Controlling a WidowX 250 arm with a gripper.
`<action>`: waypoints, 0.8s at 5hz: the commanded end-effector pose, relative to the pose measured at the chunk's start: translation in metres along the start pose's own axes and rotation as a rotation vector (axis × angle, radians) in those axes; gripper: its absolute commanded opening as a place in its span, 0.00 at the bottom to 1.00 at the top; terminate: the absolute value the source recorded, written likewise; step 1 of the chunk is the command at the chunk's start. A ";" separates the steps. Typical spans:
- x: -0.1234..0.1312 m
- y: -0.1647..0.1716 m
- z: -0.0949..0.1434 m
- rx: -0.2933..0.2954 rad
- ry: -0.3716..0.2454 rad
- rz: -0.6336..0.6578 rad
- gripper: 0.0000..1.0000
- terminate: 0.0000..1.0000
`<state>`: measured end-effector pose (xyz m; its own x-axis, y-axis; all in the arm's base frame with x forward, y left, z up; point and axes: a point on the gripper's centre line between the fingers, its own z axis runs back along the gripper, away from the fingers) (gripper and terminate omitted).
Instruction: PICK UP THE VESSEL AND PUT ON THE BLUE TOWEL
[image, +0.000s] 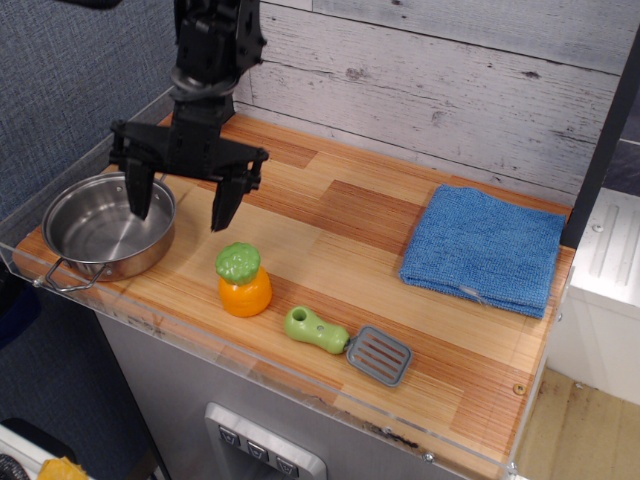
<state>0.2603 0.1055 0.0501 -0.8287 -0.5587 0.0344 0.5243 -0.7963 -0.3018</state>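
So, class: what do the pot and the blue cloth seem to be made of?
The pot: probably stainless steel, polished, since its walls give mirror-like reflections. The blue cloth: looks like terry or microfibre fabric, matte, with a fuzzy looped surface.

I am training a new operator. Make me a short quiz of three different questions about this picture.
1. True or false: the gripper is open.
2. Where is the vessel? A) on the blue towel B) at the counter's left end C) in the gripper
3. Which object lies nearest the front edge, beside the orange toy?

Key: 1 true; 2 B; 3 the spatula, green handle and grey blade.
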 end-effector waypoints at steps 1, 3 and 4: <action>-0.017 -0.020 -0.006 0.063 0.025 0.031 1.00 0.00; -0.020 -0.024 -0.022 0.150 0.029 0.017 1.00 0.00; -0.022 -0.022 -0.028 0.181 0.049 -0.006 1.00 0.00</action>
<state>0.2577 0.1368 0.0197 -0.8353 -0.5498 0.0083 0.5444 -0.8291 -0.1273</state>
